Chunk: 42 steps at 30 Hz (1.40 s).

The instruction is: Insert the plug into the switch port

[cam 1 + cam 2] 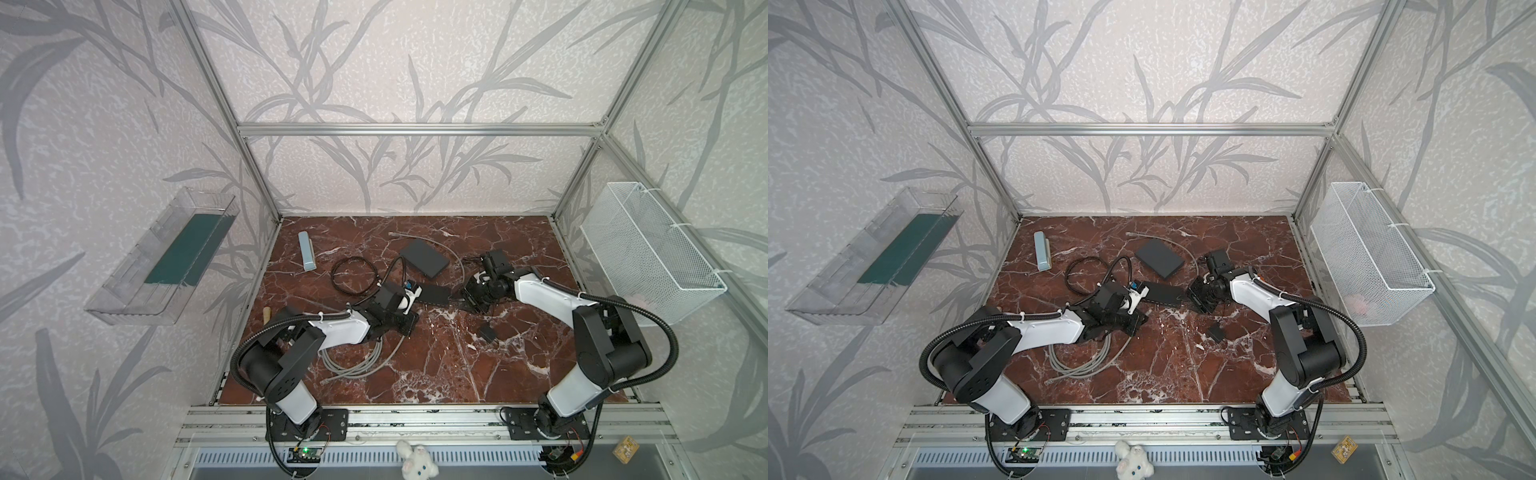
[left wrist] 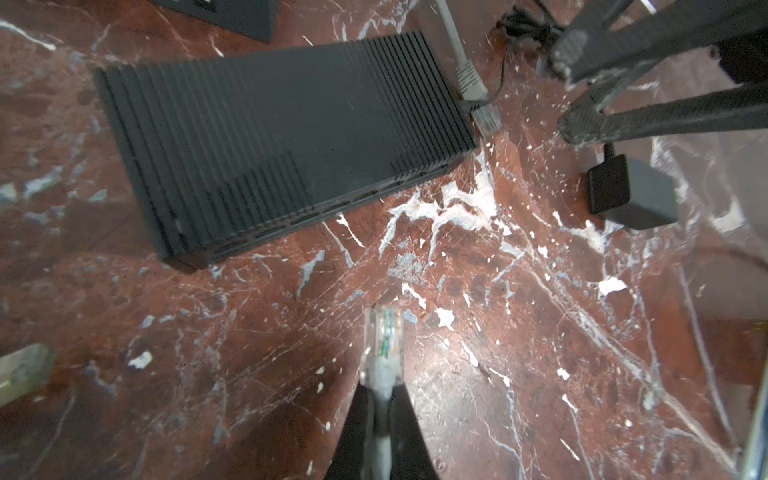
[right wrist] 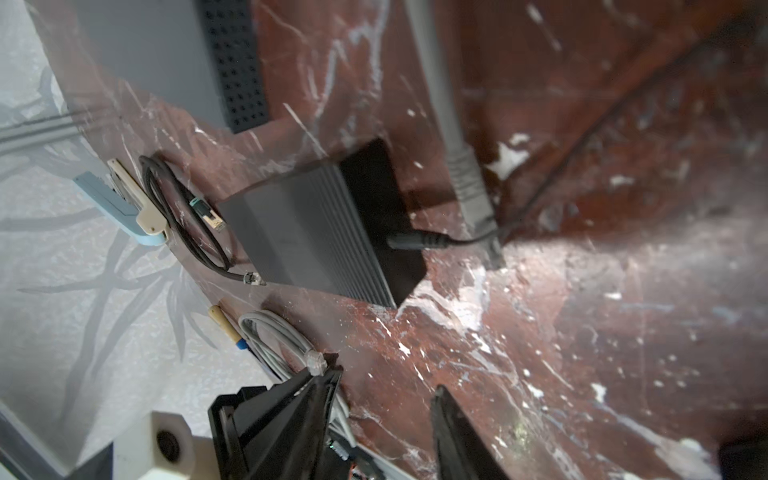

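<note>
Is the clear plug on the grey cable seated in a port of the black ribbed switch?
No, the clear plug sits in the left gripper's jaws, apart from the black ribbed switch.

Ports too dim to make out
In the left wrist view the port side of the switch (image 2: 282, 141) is a dark, blurred strip; the cable (image 2: 381, 440) behind the plug (image 2: 383, 345) runs off the frame edge between the jaws.
</note>
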{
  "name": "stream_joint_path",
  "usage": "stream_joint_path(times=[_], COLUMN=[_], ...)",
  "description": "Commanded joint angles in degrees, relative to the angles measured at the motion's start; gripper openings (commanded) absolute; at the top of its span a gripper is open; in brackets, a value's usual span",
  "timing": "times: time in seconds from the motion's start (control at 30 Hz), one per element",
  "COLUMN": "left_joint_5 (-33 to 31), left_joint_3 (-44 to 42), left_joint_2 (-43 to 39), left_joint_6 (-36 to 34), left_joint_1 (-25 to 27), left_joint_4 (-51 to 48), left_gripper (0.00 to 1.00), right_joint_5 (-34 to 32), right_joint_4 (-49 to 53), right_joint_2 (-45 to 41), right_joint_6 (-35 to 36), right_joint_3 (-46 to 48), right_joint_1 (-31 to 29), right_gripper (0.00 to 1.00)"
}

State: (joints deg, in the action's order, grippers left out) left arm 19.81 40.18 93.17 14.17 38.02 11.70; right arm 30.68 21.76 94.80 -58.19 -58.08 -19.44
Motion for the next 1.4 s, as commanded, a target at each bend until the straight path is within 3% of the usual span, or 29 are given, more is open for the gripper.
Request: stream_joint_path(times=[0.0, 0.37, 0.53, 0.87, 1.37], left_joint_5=[8.48, 6.58, 5.75, 7.83, 5.30], left_joint_3=[-0.87, 0.69, 0.43, 0.46, 1.88], left_joint_2=[0.15, 5.17, 5.86, 9.07, 10.37], left_joint_6=[3.57, 5.56, 7.62, 17.15, 22.59], left_joint_1=[-2.42, -4.22, -4.87, -7.17, -7.53], left_joint_4=[4.73, 4.51, 4.99, 9.45, 6.46], left_gripper=[0.00, 0.00, 0.00, 0.00, 0.00], right_joint_5=[-3.93, -12.90, -13.92, -10.54, -6.89], right_joint_4=[2.58, -2.31, -2.53, -2.52, -0.58], right_joint_2=[-0.20, 5.69, 10.22, 19.58, 25.00], right_joint_6=[13.53, 40.82, 49.19, 53.83, 56.56], right_joint_3=[-3.16, -11.84, -15.77, -23.37, -27.87], right_joint_1=[-0.16, -4.61, -6.05, -6.11, -7.56], right_gripper=[0.45, 0.51, 0.53, 0.56, 0.56])
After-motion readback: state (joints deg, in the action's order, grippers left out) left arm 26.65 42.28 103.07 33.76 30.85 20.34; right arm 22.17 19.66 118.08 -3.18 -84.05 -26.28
